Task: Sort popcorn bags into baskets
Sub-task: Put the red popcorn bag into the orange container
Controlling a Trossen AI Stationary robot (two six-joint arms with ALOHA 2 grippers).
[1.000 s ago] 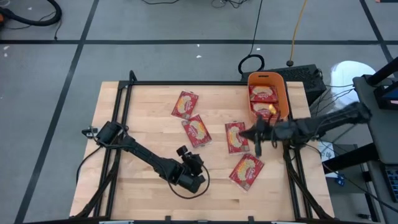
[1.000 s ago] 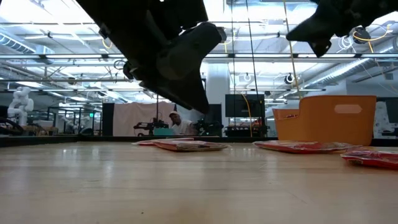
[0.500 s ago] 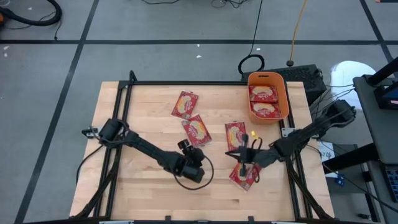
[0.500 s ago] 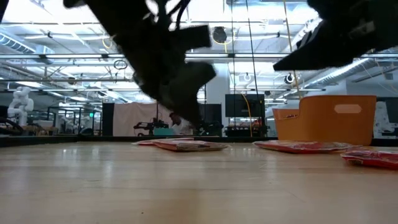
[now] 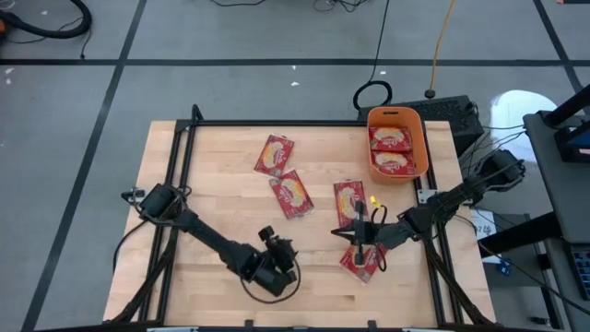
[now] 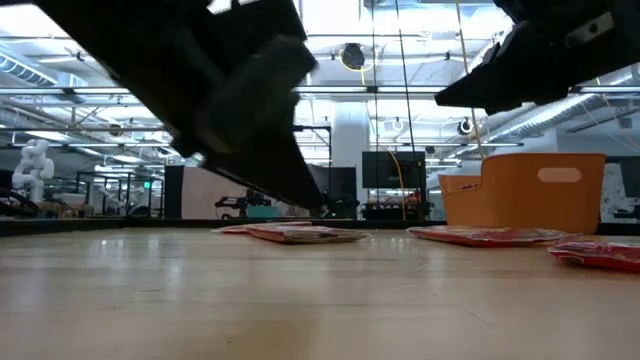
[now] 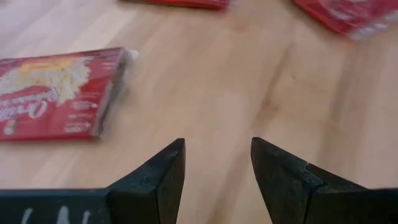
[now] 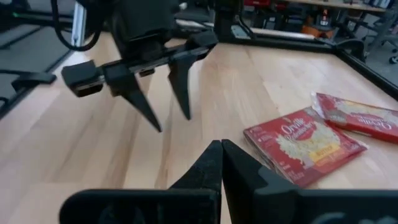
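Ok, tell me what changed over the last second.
The right gripper, shut and empty, swung back from beside the orange bin to the near popcorn bag. The left gripper, open, drew back toward the near table edge. Bags and bin stayed put.

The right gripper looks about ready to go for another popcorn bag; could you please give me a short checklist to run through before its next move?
1. Right gripper open for a pick: not ok, its fingers are shut together.
2. Right gripper empty: ok, nothing between its fingers in the right wrist view.
3. Right gripper above a target: ok, it hangs between two popcorn bags on the table.
4. Left gripper out of the way: ok, open, empty, apart to the side.
5. Room in the orange bin: cannot tell; two bags already lie in it.
6. Bags left to sort: ok, four on the table.
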